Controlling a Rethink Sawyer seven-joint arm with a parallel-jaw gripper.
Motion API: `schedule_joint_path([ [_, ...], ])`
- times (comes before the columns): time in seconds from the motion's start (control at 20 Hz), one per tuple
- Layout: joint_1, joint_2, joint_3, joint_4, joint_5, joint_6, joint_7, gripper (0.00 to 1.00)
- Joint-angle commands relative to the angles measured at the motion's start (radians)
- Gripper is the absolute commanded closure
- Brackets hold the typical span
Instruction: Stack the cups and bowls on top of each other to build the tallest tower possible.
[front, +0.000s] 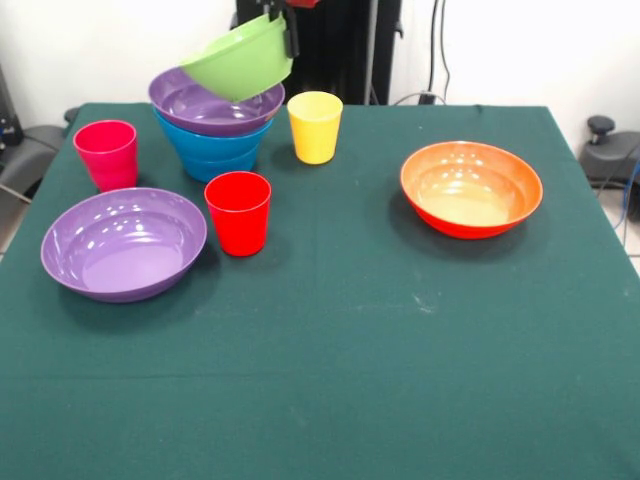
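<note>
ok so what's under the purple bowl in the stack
A blue bowl sits directly under the purple bowl. Its rim and outer wall show two bands; its inside is covered, so whether that is two nested bowls cannot be told.

The surface (350, 350) is covered with a dark green cloth, and its whole front half is bare. On its left part stand a wide purple bowl (124, 243), a red cup (238, 212) just beside that bowl's right rim, a pink-magenta cup (106, 153) behind the bowl, and a blue bowl (214, 152) which carries another purple bowl inside it. A yellow cup (315, 126) stands just to the right of the blue bowl, and an orange bowl (471, 188) rests alone, well apart, on the right side.
</note>
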Motion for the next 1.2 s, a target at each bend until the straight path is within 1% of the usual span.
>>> schedule_joint_path([
  [0.05, -0.035, 0.044, 0.022, 0.095, -0.096, -0.094, 0.007, 1.0],
  [0.25, -0.045, 0.048, 0.013, 0.087, -0.122, -0.1, 0.015, 1.0],
  [0.45, -0.026, 0.055, -0.026, 0.071, -0.139, -0.113, 0.057, 1.0],
  [0.55, -0.018, 0.052, -0.035, 0.054, -0.143, -0.114, 0.064, 1.0],
  [0.65, -0.007, 0.066, -0.049, 0.009, -0.146, -0.109, 0.071, 1.0],
  [0.85, 0.0, 0.082, -0.053, -0.063, -0.134, -0.071, 0.063, 1.0],
  [0.9, -0.002, 0.092, -0.05, -0.069, -0.119, -0.08, 0.07, 1.0],
  [1.0, 0.003, 0.095, -0.053, -0.074, -0.121, -0.096, 0.071, 1.0],
  [1.05, -0.013, 0.101, -0.033, -0.071, -0.117, -0.11, 0.057, 0.0],
  [1.2, -0.022, 0.102, -0.019, -0.081, -0.127, -0.092, 0.029, 0.0],
])
